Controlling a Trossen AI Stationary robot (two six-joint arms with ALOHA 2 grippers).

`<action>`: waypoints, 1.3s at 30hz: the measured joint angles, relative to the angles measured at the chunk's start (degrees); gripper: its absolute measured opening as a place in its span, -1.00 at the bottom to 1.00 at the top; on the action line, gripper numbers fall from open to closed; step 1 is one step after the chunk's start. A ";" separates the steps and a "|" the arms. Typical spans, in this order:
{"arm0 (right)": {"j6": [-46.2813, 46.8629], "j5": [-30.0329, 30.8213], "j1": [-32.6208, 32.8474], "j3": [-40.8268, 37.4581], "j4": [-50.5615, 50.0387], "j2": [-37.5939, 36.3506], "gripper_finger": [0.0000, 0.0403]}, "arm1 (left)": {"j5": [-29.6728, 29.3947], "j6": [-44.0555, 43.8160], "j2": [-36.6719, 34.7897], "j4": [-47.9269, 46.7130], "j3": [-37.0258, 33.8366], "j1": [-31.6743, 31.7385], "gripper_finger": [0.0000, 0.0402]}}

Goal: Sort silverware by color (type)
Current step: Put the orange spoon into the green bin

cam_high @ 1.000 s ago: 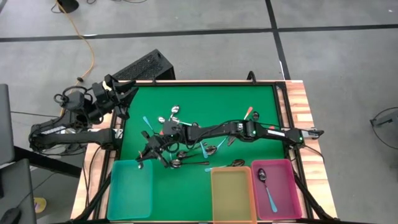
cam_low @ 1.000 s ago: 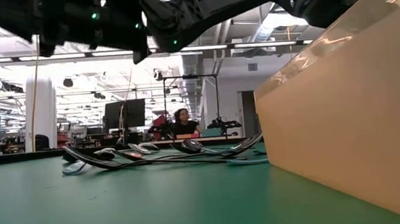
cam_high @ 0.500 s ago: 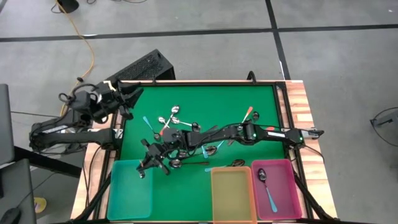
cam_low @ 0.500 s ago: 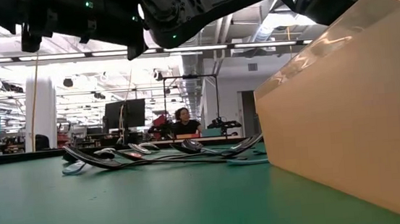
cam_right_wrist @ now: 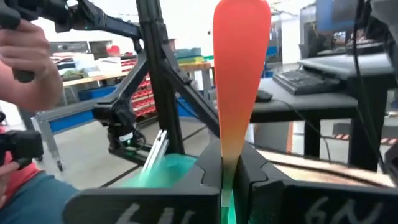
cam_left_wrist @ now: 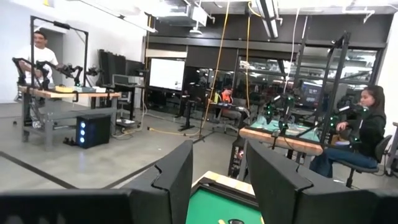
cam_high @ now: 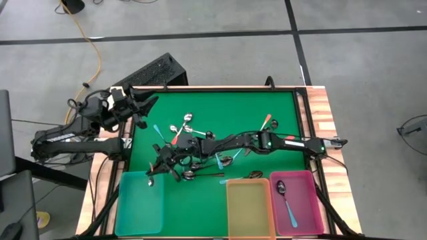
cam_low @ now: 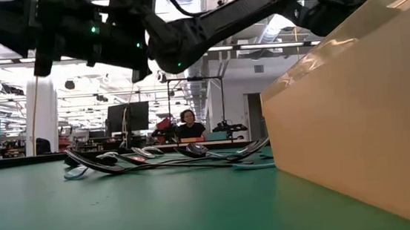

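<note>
Three plastic bins stand along the lower edge of the frame: one teal bin, one yellow bin, one pink bin. The pink bin contains one spoon.

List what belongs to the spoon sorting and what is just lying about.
Job:
- orange-handled spoon in right tool
- loose spoons on green mat
- spoon in pink bin
- teal bin, yellow bin

Lying about:
- black box
- orange cable
</note>
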 joint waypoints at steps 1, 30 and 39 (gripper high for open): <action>-0.14 -0.04 0.06 0.00 0.02 -0.02 -0.91 | 0.00 0.01 0.00 0.18 0.00 0.00 -0.32; -2.35 1.60 -0.54 -0.07 -5.11 0.09 -0.70 | 0.00 1.16 0.04 -1.33 0.00 0.00 -0.32; -2.35 2.77 -1.25 -0.07 -6.66 0.09 -0.44 | 0.00 2.21 0.04 -1.36 0.00 0.00 -0.32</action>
